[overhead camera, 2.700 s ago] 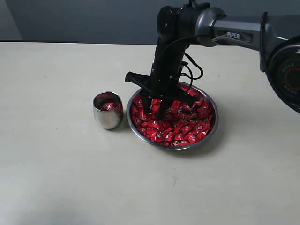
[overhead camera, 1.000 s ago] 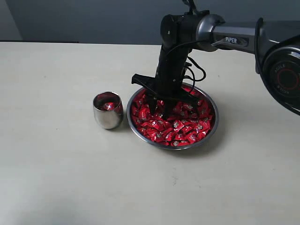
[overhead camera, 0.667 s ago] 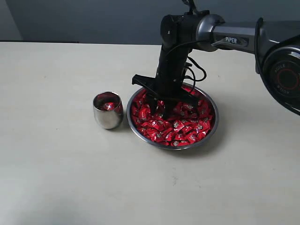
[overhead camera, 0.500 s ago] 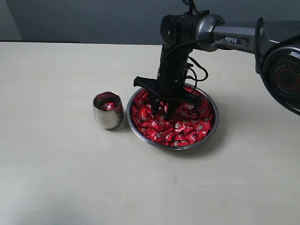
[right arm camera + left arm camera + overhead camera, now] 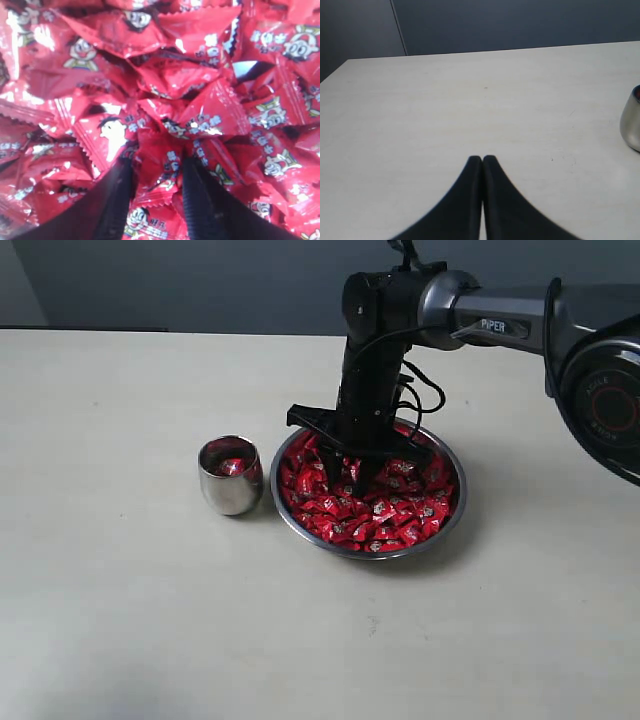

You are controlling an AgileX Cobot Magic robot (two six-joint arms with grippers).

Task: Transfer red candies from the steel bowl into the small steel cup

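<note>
The steel bowl [image 5: 452, 523] sits mid-table, heaped with red candies [image 5: 392, 510]. My right gripper [image 5: 346, 478] points straight down into the left part of the heap. Its jaws stand apart, tips pushed among the wrappers. In the right wrist view the right gripper [image 5: 157, 167] has red candies of the heap showing in the gap between its fingers [image 5: 189, 172]. The small steel cup [image 5: 229, 478] stands just left of the bowl with a red candy [image 5: 231, 466] inside. My left gripper [image 5: 482, 159] is shut and empty over bare table, with the cup [image 5: 631, 120] at the edge of its view.
The pale table [image 5: 120, 610] spreads wide on all sides of the bowl and cup. The right arm's black link and cables [image 5: 415, 390] rise behind the bowl. A dark wall [image 5: 200, 280] lies behind the table's far edge.
The right gripper has shifted slightly right and lowered its tips into the candies, jaws unchanged. The cup, the bowl and the left gripper have not moved.
</note>
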